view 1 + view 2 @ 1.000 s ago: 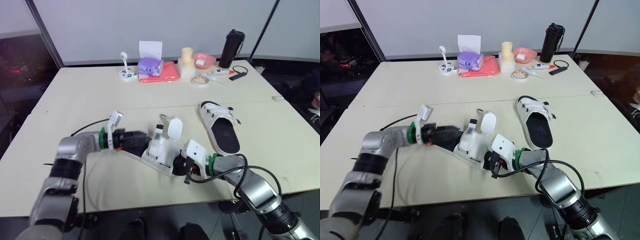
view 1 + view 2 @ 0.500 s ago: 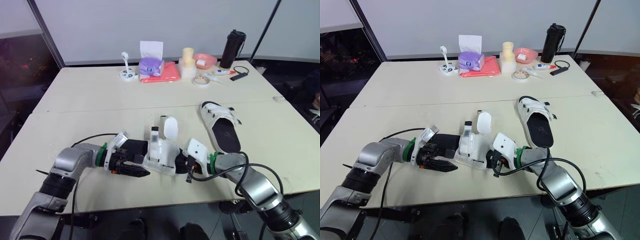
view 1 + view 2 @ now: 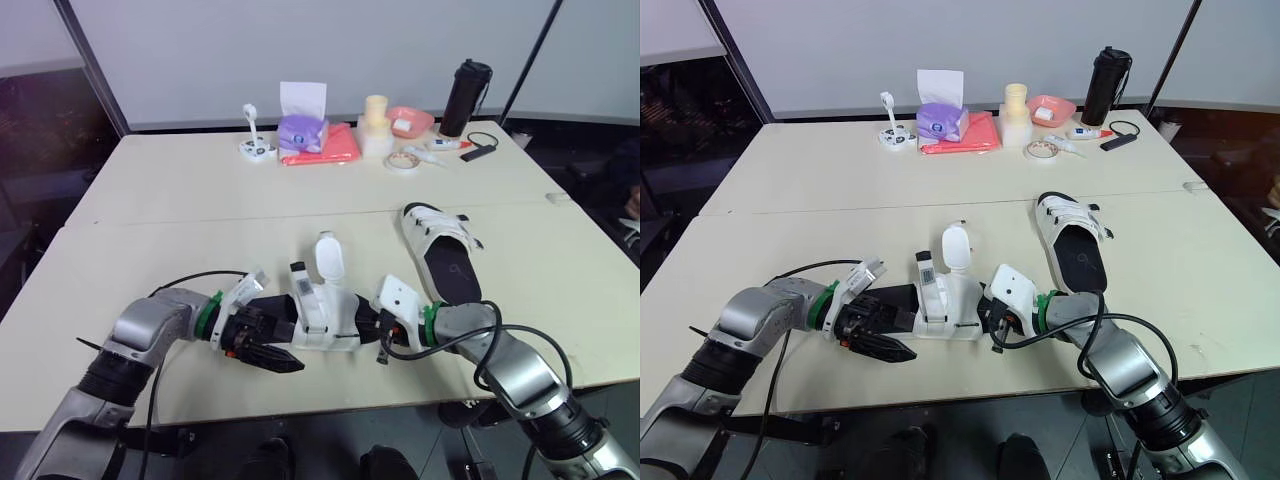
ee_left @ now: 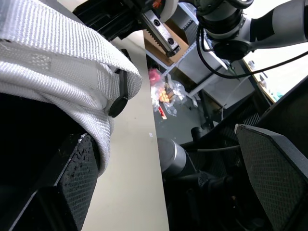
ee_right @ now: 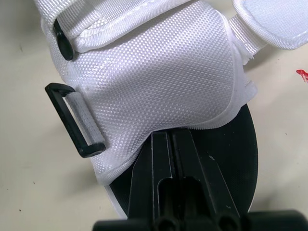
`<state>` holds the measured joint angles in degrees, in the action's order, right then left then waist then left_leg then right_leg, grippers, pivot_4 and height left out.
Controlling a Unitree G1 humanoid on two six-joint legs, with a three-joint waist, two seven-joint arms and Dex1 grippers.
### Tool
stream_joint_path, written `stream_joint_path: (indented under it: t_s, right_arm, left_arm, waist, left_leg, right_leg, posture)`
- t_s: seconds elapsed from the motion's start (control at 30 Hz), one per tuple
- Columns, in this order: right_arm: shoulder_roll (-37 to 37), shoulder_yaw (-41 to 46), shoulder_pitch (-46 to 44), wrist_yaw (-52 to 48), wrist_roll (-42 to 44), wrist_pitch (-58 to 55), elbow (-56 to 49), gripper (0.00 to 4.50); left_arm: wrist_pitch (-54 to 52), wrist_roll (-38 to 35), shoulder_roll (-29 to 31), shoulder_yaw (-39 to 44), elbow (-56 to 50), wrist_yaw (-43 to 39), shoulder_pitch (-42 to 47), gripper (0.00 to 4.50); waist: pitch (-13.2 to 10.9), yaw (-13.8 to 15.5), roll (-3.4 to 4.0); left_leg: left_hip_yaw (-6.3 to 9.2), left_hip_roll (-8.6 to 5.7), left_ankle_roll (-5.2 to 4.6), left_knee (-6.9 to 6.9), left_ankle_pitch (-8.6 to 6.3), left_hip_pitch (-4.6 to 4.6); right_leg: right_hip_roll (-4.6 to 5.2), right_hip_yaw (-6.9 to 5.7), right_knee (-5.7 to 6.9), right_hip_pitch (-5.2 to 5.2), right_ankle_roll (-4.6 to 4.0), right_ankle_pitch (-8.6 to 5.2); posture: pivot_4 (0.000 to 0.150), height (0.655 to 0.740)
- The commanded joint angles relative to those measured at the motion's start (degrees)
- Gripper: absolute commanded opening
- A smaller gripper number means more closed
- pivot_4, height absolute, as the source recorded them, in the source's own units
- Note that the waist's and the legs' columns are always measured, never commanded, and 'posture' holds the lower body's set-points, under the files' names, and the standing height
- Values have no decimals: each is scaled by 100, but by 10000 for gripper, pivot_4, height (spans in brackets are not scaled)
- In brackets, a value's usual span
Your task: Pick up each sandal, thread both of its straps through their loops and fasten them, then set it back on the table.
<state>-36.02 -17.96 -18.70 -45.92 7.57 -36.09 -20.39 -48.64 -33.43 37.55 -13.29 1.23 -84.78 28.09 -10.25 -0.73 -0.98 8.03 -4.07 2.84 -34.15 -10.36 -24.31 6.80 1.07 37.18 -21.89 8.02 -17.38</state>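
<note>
Between left end effector (image 3: 283,347) and right end effector (image 3: 366,323), white sandal (image 3: 326,312)

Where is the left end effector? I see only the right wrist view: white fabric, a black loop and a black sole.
Observer: The left end effector is at the opposite end of the near sandal, with its fingers open.
Operator: Are the straps of this sandal fastened?
Observer: Not all. One strap stands up free above the sandal.
Operator: And where is the other sandal?
Observer: The far sandal lies flat on the table, on the robot's right side, apart from both arms.
</note>
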Motion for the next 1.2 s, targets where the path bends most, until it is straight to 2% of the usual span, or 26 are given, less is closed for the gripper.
stream_joint_path:
  t_s: [0.03,0.23,0.47,0.53,0.8,1.03,1.13,1.2]
  right_arm:
    - [-120,10,18,7,-130,-72,240,0]
    - [-126,-48,-16,-49,-166,23,311,0]
    - [-43,-115,-105,-42,-190,87,417,0]
    - [-18,-131,-126,-31,-187,83,425,0]
    - [-35,-123,-84,4,-177,59,368,0]
    - [-61,-118,23,59,-169,15,268,0]
    - [-46,-143,39,93,-168,-13,233,0]
    - [-33,-161,40,110,-168,-25,216,0]
  left_arm:
    - [-10,-144,182,263,-76,-9,33,44386]
    - [123,-88,404,762,649,236,363,44386]
    - [91,-51,-163,1101,1774,973,1164,44386]
    - [324,151,-371,1041,2103,1203,1311,44386]
    - [809,599,-964,999,2691,1604,1481,44386]
    - [708,490,-1249,1222,2926,1679,1629,44386]
    - [648,464,-1272,1244,2849,1636,1594,36207]
    - [600,430,-1270,1264,2789,1608,1565,27051]
  waist:
    - [0,1,0]
    - [0,11,0]
    - [1,4,-2]
    - [1,-4,-3]
    - [1,-11,-4]
    - [1,-12,-4]
    - [2,-12,-4]
    - [2,-12,-5]
  left_leg:
    - [0,0,0,0,0,0]
    - [2,0,0,-2,0,1]
    - [-1,-2,0,-4,1,2]
    - [-2,-3,0,-5,2,2]
    - [-10,-5,0,-6,2,2]
    - [-11,-5,1,-9,2,3]
    - [-11,-5,1,-9,2,3]
    - [-11,-5,1,-9,3,3]
  right_leg:
    - [0,0,0,-1,0,0]
    - [-2,-3,0,1,0,0]
    - [-3,-4,4,4,2,1]
    - [-4,-4,5,2,2,1]
    - [-5,-5,11,2,3,2]
    - [-5,-5,14,3,3,2]
    - [-5,-5,14,2,3,2]
    - [-5,-5,15,3,3,2]
  posture:
    - [1500,7344]
    - [1500,7344]
    - [1500,7344]
    - [1500,7344]
    - [1500,7344]
    - [1500,7344]
    - [1500,7344]
    - [1500,7344]
